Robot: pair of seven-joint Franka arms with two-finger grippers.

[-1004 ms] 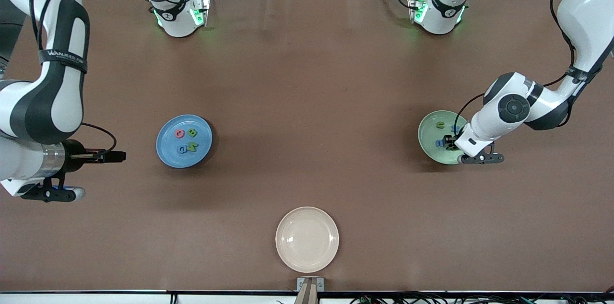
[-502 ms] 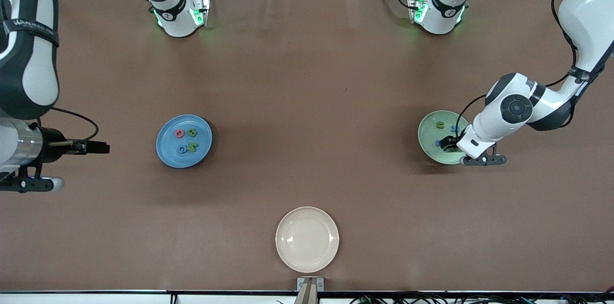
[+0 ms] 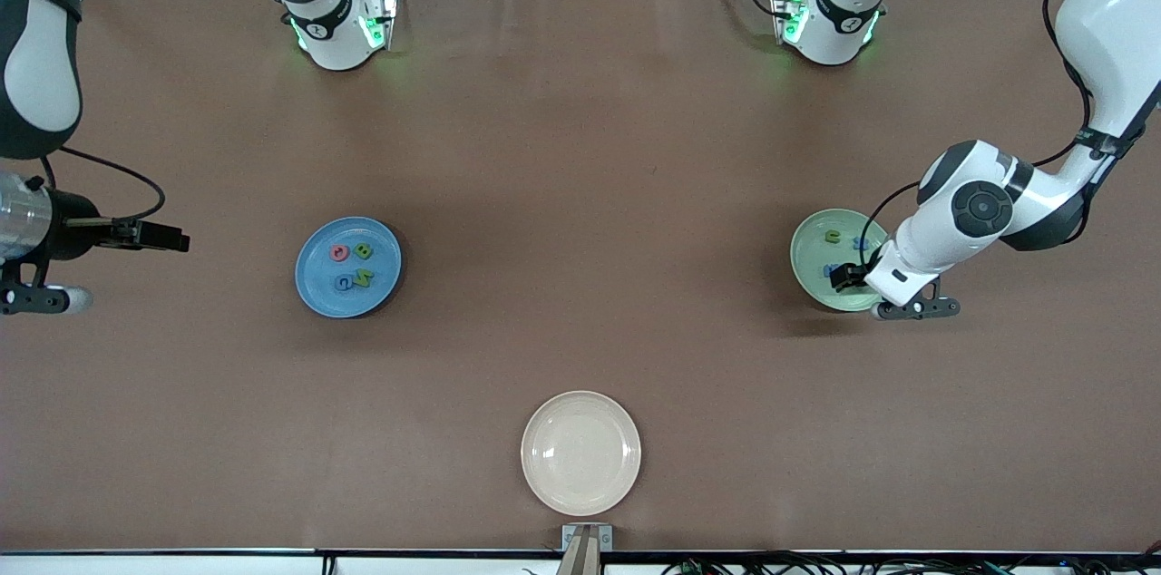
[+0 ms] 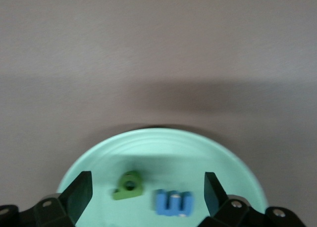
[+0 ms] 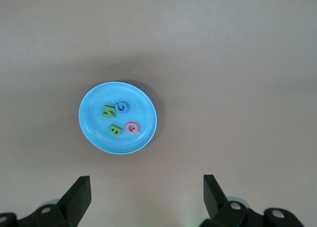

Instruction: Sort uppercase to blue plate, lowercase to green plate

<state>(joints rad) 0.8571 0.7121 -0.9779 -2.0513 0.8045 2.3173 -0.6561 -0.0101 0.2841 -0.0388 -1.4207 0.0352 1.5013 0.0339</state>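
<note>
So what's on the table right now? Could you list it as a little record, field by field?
blue plate: holds four capital letters, red Q, green B, blue G, green N
green plate: holds small letters; green u, green b and blue m show, the rest partly hidden by the arm
cream plate: nearest the front camera
left hand: open, over the green plate
right hand: open, at the right arm's end of the table, apart from the blue plate
</note>
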